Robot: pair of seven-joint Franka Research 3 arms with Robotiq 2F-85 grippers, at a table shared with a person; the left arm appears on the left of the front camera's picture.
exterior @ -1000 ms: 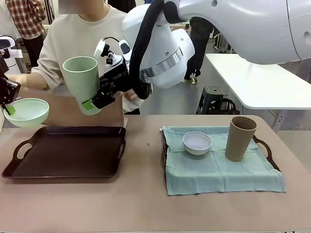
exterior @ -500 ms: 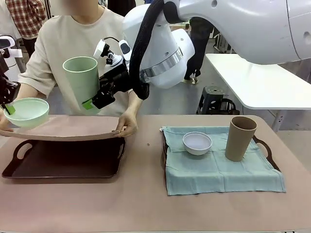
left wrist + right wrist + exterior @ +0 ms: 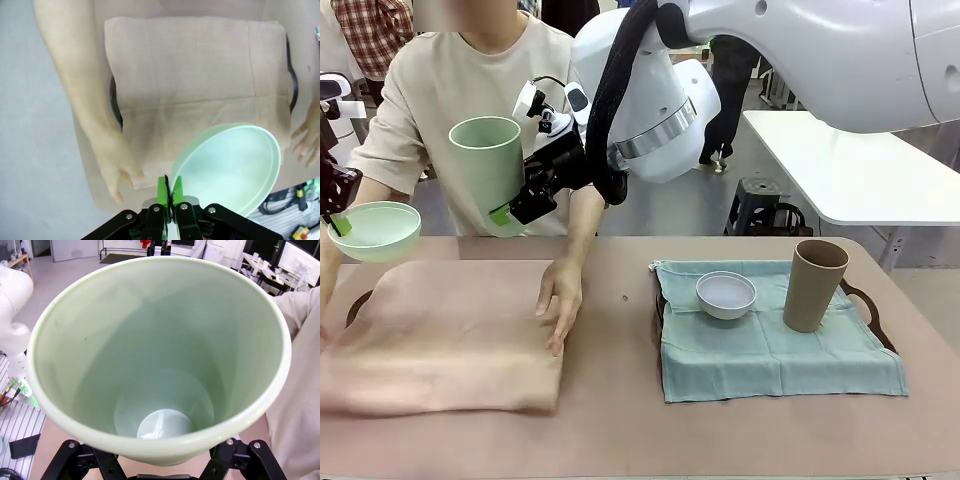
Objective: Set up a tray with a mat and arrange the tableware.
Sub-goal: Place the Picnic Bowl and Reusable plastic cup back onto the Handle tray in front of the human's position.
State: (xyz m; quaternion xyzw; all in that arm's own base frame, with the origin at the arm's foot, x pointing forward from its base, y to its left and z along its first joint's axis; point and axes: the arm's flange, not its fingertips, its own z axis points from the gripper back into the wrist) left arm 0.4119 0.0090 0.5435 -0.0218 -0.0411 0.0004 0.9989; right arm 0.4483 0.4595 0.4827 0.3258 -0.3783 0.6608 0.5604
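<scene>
Person's hand (image 3: 560,298): flat, fingers spread, pressing the right edge of the pink mat (image 3: 445,335) at lower left of the front view.
Other hand (image 3: 119,176): seen from the left wrist, lying at the mat's other edge.
Pink mat: spread over the left tray (image 3: 358,305); only a dark handle peeks out at each end.
Left gripper (image 3: 338,222): far left of frame, pinched onto the rim of the mint bowl (image 3: 376,230), held in the air above the mat's left end.
Right gripper (image 3: 513,211): upper middle-left, clamped on the mint tumbler (image 3: 490,172), upright, mouth up, off the table.
Right tray (image 3: 868,308): right half of frame, covered by a teal cloth (image 3: 770,350).
Pale bowl (image 3: 726,294): on the cloth, left part.
Tan tumbler (image 3: 814,284): standing upright on the cloth, to the right of the bowl, apart from it.
</scene>
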